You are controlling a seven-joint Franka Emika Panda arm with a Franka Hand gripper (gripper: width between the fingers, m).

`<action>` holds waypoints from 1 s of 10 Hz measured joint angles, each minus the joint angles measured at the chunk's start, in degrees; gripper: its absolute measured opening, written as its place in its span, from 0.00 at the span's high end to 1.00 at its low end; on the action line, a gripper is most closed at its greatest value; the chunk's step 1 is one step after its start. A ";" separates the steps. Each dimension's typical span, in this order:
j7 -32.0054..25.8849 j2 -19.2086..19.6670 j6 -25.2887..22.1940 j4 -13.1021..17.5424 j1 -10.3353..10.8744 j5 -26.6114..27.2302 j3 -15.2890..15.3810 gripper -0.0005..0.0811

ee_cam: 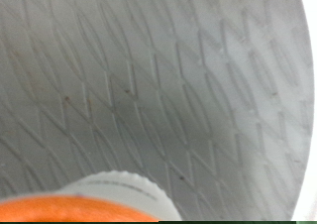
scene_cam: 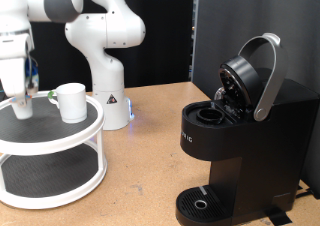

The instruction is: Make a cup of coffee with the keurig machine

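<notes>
The black keurig machine (scene_cam: 250, 136) stands at the exterior view's right with its silver-grey lid handle (scene_cam: 268, 76) raised and the pod chamber (scene_cam: 210, 114) open. The white cup (scene_cam: 72, 101) stands upright on the top tier of a round white stand (scene_cam: 60, 141) at the left. My gripper (scene_cam: 20, 106) reaches down onto that top tier, just left of the cup and apart from it. The wrist view shows the grey patterned mat (ee_cam: 149, 75) close up and the edge of a small round thing with a pale rim and orange top (ee_cam: 109, 189). The fingers do not show there.
The white robot base (scene_cam: 105, 76) stands behind the stand. A dark panel (scene_cam: 215, 26) rises behind the machine. The machine's round drip base (scene_cam: 203, 201) sits near the table's front. Bare wooden table (scene_cam: 150, 166) lies between stand and machine.
</notes>
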 joint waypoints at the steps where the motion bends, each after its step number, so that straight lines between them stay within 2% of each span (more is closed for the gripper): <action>1: -0.31 -1.45 -2.85 1.50 0.12 0.62 0.30 0.46; 3: -0.35 -3.41 -6.72 3.61 0.13 0.76 1.27 0.46; 5: -0.27 -3.28 -7.07 3.34 0.45 2.75 1.20 0.46; 7: 0.34 -3.47 -8.68 3.43 3.14 10.34 1.34 0.46; 10: 8.08 -3.53 -7.83 3.57 6.34 17.43 4.93 0.46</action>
